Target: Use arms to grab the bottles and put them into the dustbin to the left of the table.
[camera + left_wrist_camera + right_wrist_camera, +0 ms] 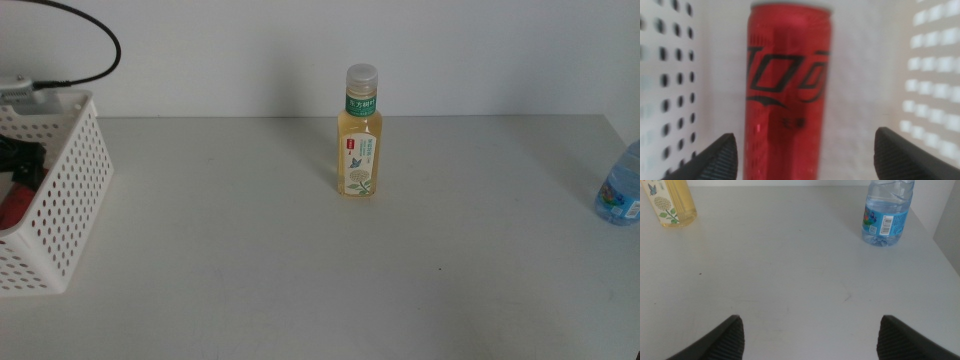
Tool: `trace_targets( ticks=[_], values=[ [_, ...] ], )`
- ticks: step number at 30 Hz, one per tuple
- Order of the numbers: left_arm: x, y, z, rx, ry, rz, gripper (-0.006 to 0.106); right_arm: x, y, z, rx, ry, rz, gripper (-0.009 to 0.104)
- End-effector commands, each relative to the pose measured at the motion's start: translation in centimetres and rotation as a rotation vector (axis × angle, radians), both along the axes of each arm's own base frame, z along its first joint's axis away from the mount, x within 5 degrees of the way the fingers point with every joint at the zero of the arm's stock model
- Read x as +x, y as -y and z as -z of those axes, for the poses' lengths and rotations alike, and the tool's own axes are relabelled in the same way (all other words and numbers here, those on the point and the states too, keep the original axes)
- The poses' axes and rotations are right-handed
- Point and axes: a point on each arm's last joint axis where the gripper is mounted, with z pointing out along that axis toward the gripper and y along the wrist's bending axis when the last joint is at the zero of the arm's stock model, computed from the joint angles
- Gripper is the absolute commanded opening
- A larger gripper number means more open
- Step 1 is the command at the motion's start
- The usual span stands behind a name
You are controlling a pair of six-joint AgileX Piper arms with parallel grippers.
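Left pincer (802, 157): closest thing to the lens in its wrist view. It sits down inside the bin, jaws spread wide, and the red can lies in the gap between them. The tips don't look like they touch it, so it isn't holding anything.
Cola can (786, 95): red with black lettering, inside the bin, with perforated white walls on both sides of it. A bit blurry but easy to make out. In the middle view only a sliver of red shows through the bin's open top.
Dustbin (68, 195): white basket full of small round holes, at the desk's left edge, partly cut off by the picture. Something dark sits inside it, and a black cable (95, 30) loops over its far side.
Tea bottle (360, 135): pale yellow, green label, grey cap, standing upright around the middle of the desk towards the far side, well apart from the bin.
Water bottle (621, 185): small, clear, blue label, upright at the far right edge of the desk, half out of the middle view. Cap not visible.
Right pincer (810, 340): hangs over bare desk with jaws wide apart, gripping nothing. Both bottles are out ahead of it, well apart.
Desk (300, 270): plain light grey, matte.
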Motion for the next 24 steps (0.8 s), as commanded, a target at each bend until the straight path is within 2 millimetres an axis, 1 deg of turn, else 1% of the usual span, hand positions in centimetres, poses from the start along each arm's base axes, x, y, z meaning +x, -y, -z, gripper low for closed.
trace_targets(
  ticks=[1,3,6,10,13,16,18,20,24],
  values=[
    [-1.0,0.8,-6.0,0.006,0.170,-0.015,0.094,0.0,0.1,-0.7,-0.019,0.085,0.003,0.069],
    [-1.8,1.7,-8.3,0.019,0.226,0.014,0.094,0.0,0.1,-0.7,-0.019,0.085,0.003,0.069],
    [-3.2,3.9,-11.9,0.056,0.317,0.081,0.093,0.0,0.1,-0.7,-0.019,0.085,0.003,0.069],
    [-5.9,8.1,-16.7,0.074,0.453,0.183,0.093,0.0,0.1,-0.7,-0.019,0.085,0.003,0.069],
    [-7.9,11.4,-19.5,0.072,0.547,0.273,0.093,0.0,0.1,-0.7,-0.019,0.085,0.003,0.069],
    [-9.8,14.4,-21.4,0.059,0.625,0.366,0.093,0.0,0.1,-0.7,-0.019,0.085,0.003,0.069],
    [-10.8,16.2,-22.3,0.044,0.669,0.424,0.093,0.0,0.1,-0.7,-0.019,0.085,0.003,0.069],
    [-11.6,17.6,-22.9,0.029,0.697,0.473,0.093,0.0,0.1,-0.7,-0.019,0.085,0.003,0.069],
    [-12.2,19.6,-23.2,-0.001,0.718,0.539,0.093,0.0,0.1,-0.7,-0.019,0.085,0.003,0.069]
  ],
)
